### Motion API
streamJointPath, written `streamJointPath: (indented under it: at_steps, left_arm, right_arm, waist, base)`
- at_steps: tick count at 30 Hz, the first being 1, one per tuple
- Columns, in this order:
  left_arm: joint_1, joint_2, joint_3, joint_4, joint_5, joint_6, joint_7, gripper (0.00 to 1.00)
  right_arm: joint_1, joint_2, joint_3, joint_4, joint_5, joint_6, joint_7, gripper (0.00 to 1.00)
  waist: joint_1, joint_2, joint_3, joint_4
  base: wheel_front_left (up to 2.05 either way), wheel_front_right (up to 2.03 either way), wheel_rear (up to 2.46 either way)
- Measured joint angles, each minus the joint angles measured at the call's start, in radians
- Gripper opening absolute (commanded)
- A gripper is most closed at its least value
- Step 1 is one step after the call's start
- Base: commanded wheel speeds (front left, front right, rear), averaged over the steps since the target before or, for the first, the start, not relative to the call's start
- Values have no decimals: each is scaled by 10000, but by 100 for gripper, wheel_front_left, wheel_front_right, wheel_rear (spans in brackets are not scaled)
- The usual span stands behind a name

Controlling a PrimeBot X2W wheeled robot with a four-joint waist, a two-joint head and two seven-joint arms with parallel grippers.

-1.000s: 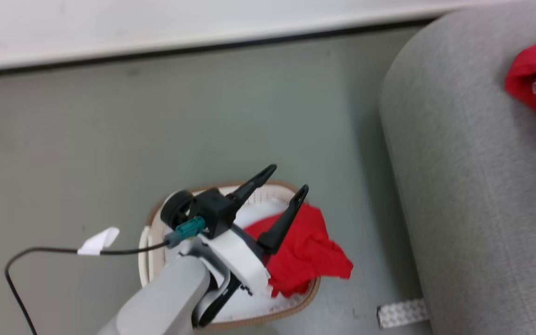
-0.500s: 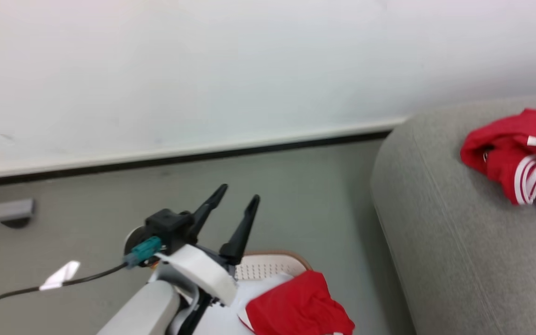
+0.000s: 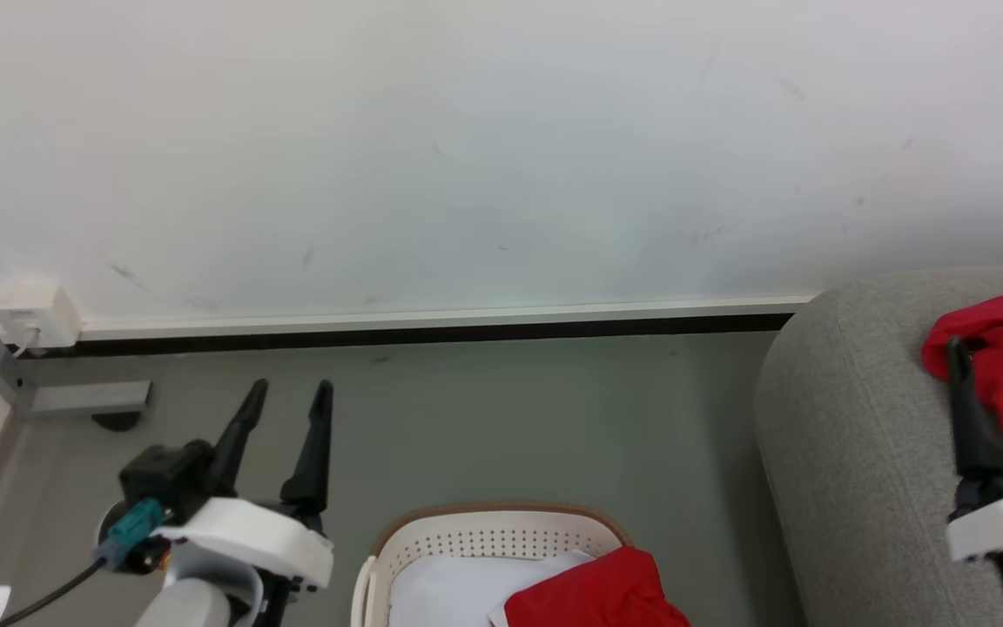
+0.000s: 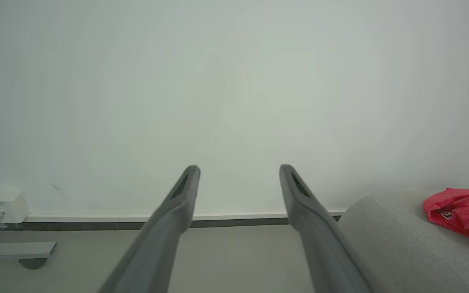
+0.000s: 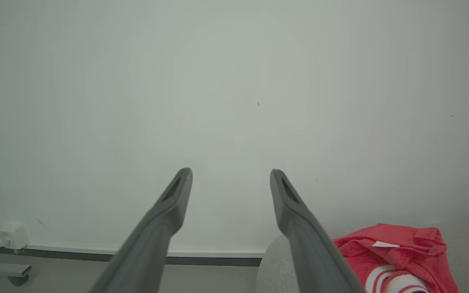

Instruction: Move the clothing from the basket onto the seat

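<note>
The cream-white basket with its brown rim sits on the floor at the bottom middle of the head view. It holds a red piece of clothing lying over a white one. To its left my left gripper is open and empty, raised and apart from the basket. The grey seat is at the right, with a red and white-striped garment on it. In front of that garment my right gripper stands open with nothing in it. The wrist views show the left gripper and right gripper pointing at the wall, with the red garment low at the right.
A white wall with a dark baseboard runs behind the grey floor. A white socket box and a grey metal foot are at the far left. A black cable trails from my left wrist.
The head camera has tilted up, so the basket now sits at the bottom edge. My left gripper has swung left, off the basket. The right gripper has come into view by the seat.
</note>
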Motion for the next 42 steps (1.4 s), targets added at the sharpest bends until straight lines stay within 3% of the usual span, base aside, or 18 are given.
streamJointPath:
  at_steps: [6, 12, 25, 42]
  left_arm:
    - [939, -560, 1415, -602, 853, 0, 0, 100]
    - [1995, -1501, 2493, -861, 1868, -359, 0, 100]
    - [2217, -2226, 3538, -449, 2911, -1260, 0, 100]
    - [2142, -2370, 3818, -265, 3189, -1574, 0, 100]
  right_arm:
    - [1747, 1624, -633, -1476, -1104, 0, -8, 100]
    - [2457, 2443, -686, -1559, -1847, 0, -10, 100]
    - [2593, 2780, -577, -1406, -2403, 0, -10, 100]
    - [2512, 2801, -510, -1440, -2418, 0, -10, 100]
  waist:
    - [1, 0, 100, 102]
    - [1, 0, 180, -36]
    - [3, 0, 242, -151]
    - [3, 0, 242, -202]
  base:
    - [0, 0, 0]
    - [0, 0, 0]
    - [0, 0, 0]
    - [0, 0, 0]
